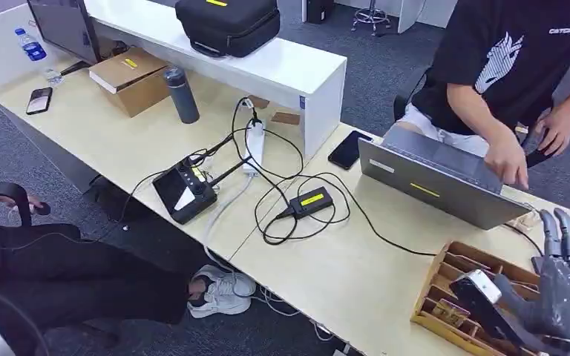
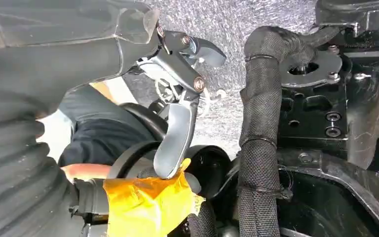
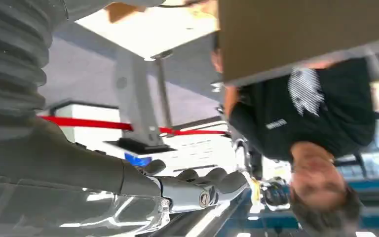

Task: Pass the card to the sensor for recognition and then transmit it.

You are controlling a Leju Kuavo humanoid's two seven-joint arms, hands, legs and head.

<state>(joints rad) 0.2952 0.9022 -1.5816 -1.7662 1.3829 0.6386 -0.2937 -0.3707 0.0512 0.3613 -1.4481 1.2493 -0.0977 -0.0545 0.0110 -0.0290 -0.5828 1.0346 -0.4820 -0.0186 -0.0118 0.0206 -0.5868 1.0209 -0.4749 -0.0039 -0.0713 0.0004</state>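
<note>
A wooden box (image 1: 432,295) with slots holding cards (image 1: 453,311) sits at the desk's near right edge. My right hand (image 1: 564,282) hovers over its right side, fingers spread upward and thumb (image 1: 482,285) reaching over the slots, holding nothing. In the right wrist view the same hand (image 3: 192,185) has its fingers stretched out and empty. A small black unit with a yellow label (image 1: 308,200) and a black screen device (image 1: 185,189) lie cabled mid-desk. My left hand (image 2: 177,98) hangs low with loose fingers, holding nothing.
A person in a black shirt (image 1: 505,59) holds one hand over a grey laptop (image 1: 430,182) just behind the box. A phone (image 1: 347,148), power strip (image 1: 252,144), flask (image 1: 182,95), cardboard box (image 1: 130,78) and black bag (image 1: 226,22) lie further left. Another person's shoe (image 1: 223,289) is under the desk.
</note>
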